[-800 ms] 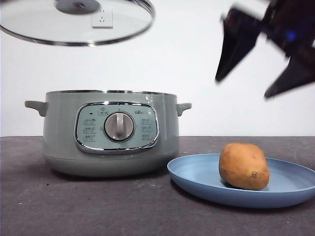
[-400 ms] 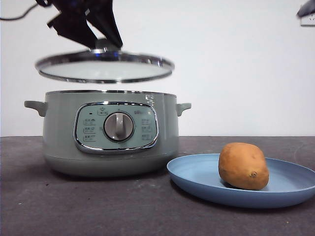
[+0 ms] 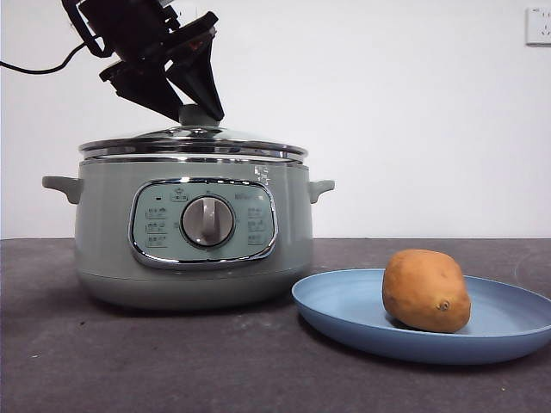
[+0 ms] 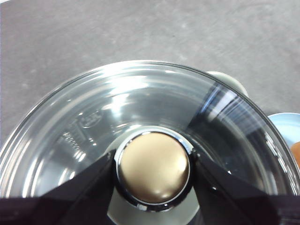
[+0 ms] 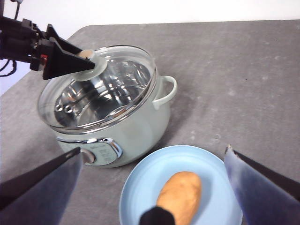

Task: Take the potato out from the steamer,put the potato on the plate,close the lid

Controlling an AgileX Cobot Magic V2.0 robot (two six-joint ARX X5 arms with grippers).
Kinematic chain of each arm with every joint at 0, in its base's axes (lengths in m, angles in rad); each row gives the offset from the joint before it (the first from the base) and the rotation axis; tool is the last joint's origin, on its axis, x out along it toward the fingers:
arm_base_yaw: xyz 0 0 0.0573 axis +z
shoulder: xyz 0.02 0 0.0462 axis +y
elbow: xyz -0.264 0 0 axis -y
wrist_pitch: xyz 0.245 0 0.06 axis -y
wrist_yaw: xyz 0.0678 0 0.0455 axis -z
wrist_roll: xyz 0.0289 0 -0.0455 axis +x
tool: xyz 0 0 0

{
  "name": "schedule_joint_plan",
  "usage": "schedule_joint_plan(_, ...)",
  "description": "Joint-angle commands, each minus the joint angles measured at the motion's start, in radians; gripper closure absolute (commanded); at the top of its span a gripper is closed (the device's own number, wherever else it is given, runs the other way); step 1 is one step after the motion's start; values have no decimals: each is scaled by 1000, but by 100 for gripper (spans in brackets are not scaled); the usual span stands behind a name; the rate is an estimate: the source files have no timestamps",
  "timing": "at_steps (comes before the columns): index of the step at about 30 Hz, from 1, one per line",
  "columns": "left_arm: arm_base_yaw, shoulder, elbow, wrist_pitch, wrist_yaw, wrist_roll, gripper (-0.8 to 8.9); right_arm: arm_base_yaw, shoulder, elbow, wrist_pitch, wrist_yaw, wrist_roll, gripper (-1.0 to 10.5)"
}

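the left gripper (image 3: 196, 110) stands directly over the steamer (image 3: 191, 231), jaws closed on the knob of the lid (image 3: 194, 143), which sits level on the steamer's rim. the coming move looks like letting go and rising straight off the steamer. beside the steamer, the potato (image 3: 426, 290) lies on the plate (image 3: 344, 310). the right gripper (image 5: 154, 187) hangs spread wide and empty above the plate.

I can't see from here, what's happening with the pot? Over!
Left gripper shut on lid knob, lid on steamer. Right gripper open above plate. Potato on plate. Nothing blocking.
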Motion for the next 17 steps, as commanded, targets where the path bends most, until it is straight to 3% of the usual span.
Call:
schedule_joint_plan(1,-2,-8,10,31,5,18,822,1,0,4,5,31,-2,442)
schedule_joint_plan(17,-13,-2,9,33,-6,26,822,1,0,4,5,36,-1,442)
